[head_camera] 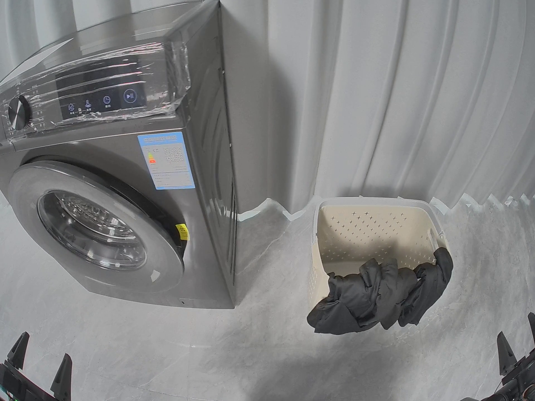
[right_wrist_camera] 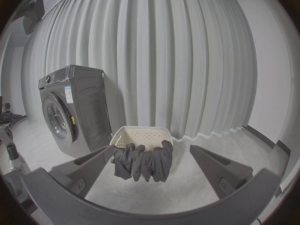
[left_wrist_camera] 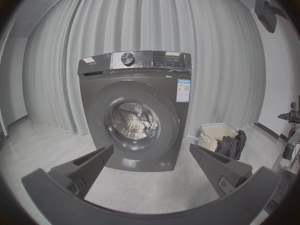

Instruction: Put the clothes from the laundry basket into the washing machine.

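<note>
Pleated white curtain far ahead of both my grippers, behind everything. Grey front-loading washing machine straight ahead of my left gripper, well apart from it across bare floor. Its round door faces that gripper and looks shut. Cream perforated laundry basket dead ahead of my right gripper, nearer than the washer is to the left, standing beside the machine's side panel but apart from it. Dark clothes hang bunched over the basket rim closest to my right gripper, spilling down the outside wall. Both grippers raised, fingers spread wide, nothing in either. Judgement: the task has barely started, with no garment lifted and the door not yet opened. Next move calls for two things: my left gripper closing the distance to the door's edge to pull it open, and my right gripper dropping onto the thick fold at the rim, where the bundle offers the most to pinch. Loose sleeves may drag, so lift high. Hard to make out: the door's handle or latch, whether this is one garment or several, whether more lies on the basket floor behind the draped heap, and what sits in the drum behind glare. In the head view both grippers are cut off at the lower edge.
</note>
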Motion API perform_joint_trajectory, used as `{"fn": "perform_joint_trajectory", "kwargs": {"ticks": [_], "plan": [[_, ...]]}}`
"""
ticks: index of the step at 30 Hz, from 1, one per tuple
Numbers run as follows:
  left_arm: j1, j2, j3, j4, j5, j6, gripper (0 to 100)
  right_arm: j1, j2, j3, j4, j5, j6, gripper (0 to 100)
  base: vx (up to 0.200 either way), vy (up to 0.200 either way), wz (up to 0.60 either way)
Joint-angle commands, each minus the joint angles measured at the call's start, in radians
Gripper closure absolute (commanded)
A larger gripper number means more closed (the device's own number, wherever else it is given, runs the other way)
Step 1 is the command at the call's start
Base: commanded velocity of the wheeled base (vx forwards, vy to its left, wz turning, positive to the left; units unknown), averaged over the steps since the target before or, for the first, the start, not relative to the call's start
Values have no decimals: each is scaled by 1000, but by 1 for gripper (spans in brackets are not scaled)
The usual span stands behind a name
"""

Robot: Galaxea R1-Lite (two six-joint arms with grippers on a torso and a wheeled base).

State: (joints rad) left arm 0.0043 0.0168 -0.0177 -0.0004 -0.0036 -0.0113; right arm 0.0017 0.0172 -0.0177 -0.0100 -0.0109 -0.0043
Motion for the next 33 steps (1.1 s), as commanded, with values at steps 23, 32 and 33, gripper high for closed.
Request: {"fn": "perform_joint_trajectory", "kwargs": {"ticks": [23, 32, 33], "plan": [[0, -17, 16, 0, -1, -1, 0, 0, -17, 18, -1, 0, 0, 0, 0, 200, 0], [0, -17, 16, 0, 1, -1, 0, 0, -17, 18, -1, 0, 0, 0, 0, 200, 0], [0, -17, 16, 0, 1, -1, 0, 0, -17, 18, -1, 0, 0, 0, 0, 200, 0]]}}
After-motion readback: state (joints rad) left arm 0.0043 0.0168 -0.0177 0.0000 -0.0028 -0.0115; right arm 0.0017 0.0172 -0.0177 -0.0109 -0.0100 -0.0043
